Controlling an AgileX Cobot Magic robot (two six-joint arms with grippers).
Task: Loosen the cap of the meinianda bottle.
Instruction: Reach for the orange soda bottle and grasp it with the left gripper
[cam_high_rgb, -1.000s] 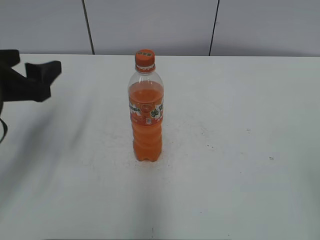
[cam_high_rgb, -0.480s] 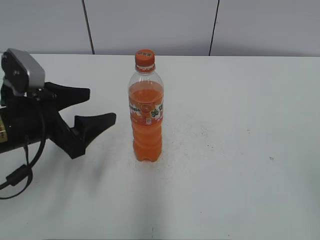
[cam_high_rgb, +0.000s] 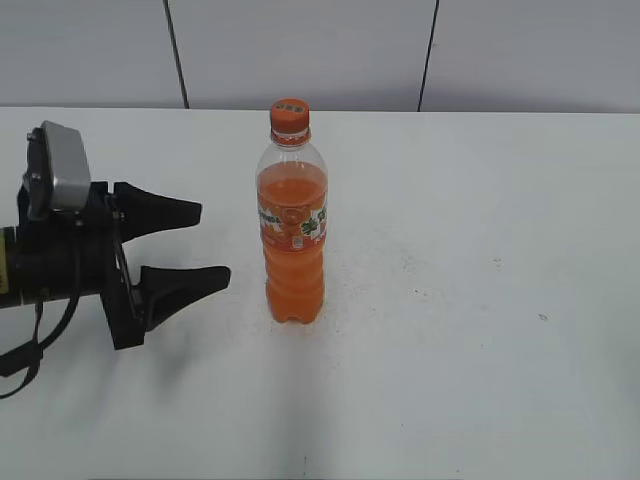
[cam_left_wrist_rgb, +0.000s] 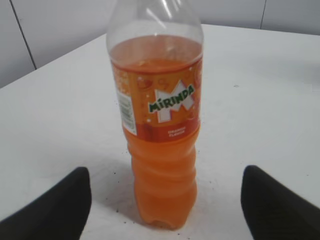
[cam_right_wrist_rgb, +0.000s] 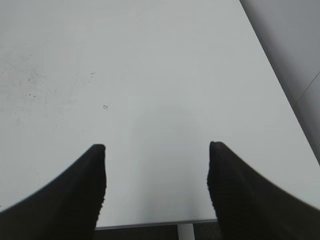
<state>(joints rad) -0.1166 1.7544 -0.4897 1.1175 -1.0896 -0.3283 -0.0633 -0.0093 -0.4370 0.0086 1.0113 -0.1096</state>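
Observation:
The meinianda bottle (cam_high_rgb: 293, 230) stands upright in the middle of the white table, filled with orange drink, with its label band round the middle. Its orange cap (cam_high_rgb: 290, 116) with a pale mark sits on top. In the left wrist view the bottle (cam_left_wrist_rgb: 160, 130) stands straight ahead and the cap is out of view. My left gripper (cam_high_rgb: 212, 242) is open, its two black fingers pointing at the bottle's lower half from the left, a short gap away. In its own view it is wide open (cam_left_wrist_rgb: 165, 192). My right gripper (cam_right_wrist_rgb: 156, 172) is open and empty over bare table.
The white table (cam_high_rgb: 480, 300) has small dark specks around the bottle. A grey panelled wall (cam_high_rgb: 300, 50) stands behind it. The right wrist view shows the table's near edge (cam_right_wrist_rgb: 160, 222) and its right side edge.
My left gripper came in from the far left edge towards the bottle, then moved lower and levelled out. The bottle has not moved.

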